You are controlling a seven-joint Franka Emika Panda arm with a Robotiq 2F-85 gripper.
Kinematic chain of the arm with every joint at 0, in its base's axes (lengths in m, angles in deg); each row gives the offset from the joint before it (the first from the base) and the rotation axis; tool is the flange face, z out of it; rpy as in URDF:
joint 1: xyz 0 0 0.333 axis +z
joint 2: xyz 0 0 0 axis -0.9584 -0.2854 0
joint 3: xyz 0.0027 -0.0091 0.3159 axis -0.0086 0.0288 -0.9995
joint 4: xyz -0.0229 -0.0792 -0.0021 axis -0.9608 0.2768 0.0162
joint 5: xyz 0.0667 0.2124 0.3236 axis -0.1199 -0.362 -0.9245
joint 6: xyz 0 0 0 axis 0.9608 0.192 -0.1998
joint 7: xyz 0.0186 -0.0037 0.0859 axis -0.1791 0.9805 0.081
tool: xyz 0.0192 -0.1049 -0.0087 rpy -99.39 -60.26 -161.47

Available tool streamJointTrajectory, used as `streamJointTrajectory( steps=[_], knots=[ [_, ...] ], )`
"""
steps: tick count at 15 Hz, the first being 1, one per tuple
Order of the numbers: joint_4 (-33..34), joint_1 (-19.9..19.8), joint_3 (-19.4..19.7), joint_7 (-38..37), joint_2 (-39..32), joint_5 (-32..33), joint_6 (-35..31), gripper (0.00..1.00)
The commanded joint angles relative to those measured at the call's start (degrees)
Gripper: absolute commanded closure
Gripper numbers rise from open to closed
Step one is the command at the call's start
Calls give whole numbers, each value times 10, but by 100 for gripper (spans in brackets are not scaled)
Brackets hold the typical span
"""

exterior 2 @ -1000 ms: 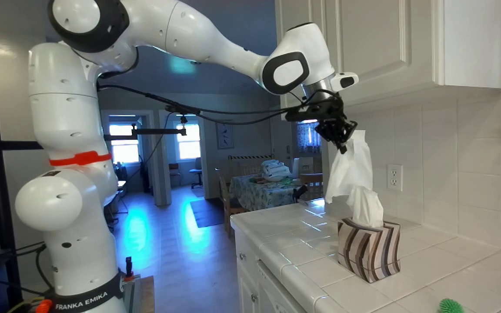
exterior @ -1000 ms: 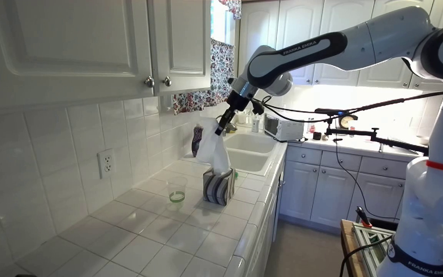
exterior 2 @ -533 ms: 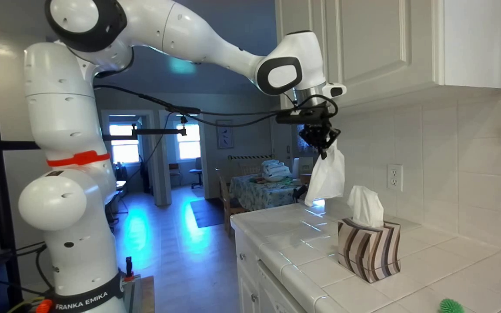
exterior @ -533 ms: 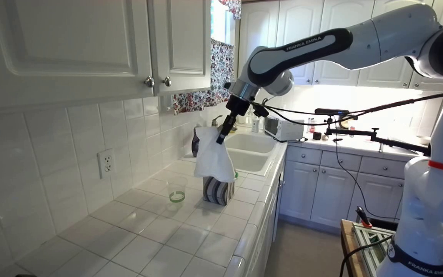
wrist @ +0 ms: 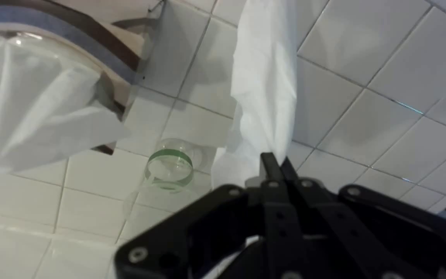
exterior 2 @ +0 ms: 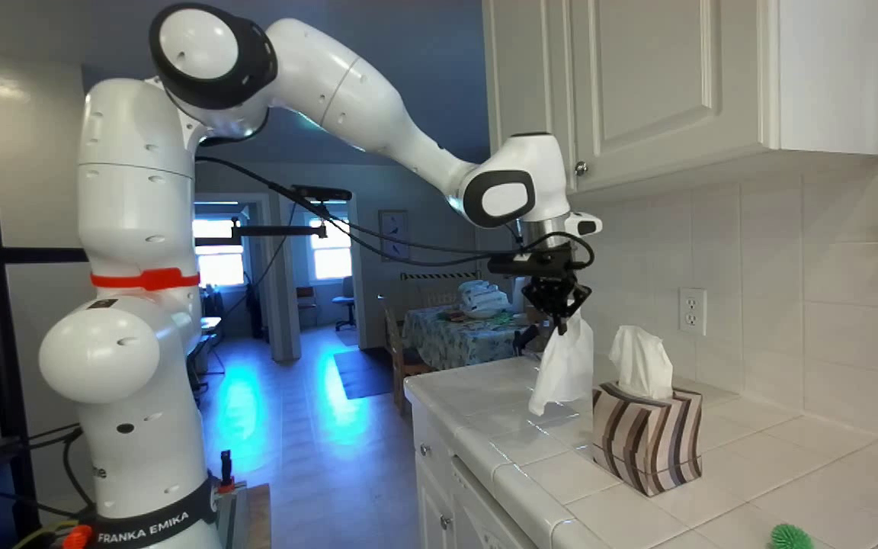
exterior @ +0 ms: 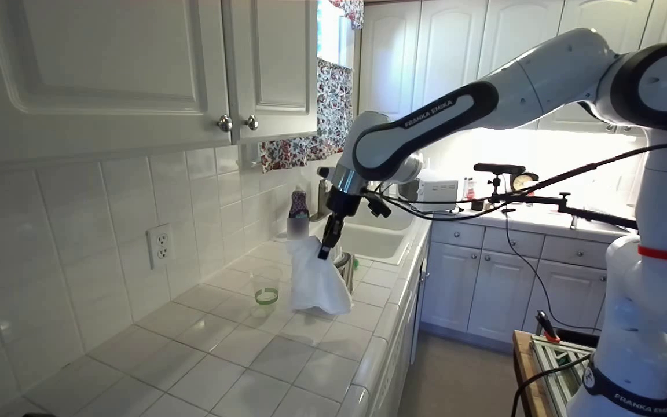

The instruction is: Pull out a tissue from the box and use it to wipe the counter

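Note:
My gripper [exterior: 324, 252] is shut on a white tissue [exterior: 317, 284] and points down. In the wrist view, the tissue [wrist: 265, 85] hangs from between the closed fingertips. In an exterior view, it hangs beside the box [exterior 2: 645, 438], apart from it, low over the white tiled counter [exterior 2: 759, 465]. I cannot tell whether its lower edge touches the tiles. The striped box stands upright on the counter, with another tissue [exterior 2: 641, 362] sticking up from its top. In an exterior view, the held tissue hides most of the box [exterior: 346, 267].
A clear cup with a green band [exterior: 266, 292] stands on the counter near the wall, close to the held tissue. A spiky green object [exterior 2: 789, 536] lies beyond the box. A sink [exterior: 368, 240] and a dark bottle [exterior: 299, 204] are behind. Cabinets [exterior 2: 668, 84] hang overhead.
One second ago the held tissue hung over the box, against the tissue in it. It came clear, swung to the box's side, and my gripper has lowered it toward the counter.

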Motion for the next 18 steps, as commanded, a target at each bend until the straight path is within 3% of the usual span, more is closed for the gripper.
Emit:
streamJointTrajectory(
  steps=[1,13,18],
  knots=[
    [5,1,-14,-7,-51,20,-32,100],
    [43,-15,-54,-19,-182,67,-224,100],
    [73,-23,-65,-45,-223,109,-222,100]
  ],
)
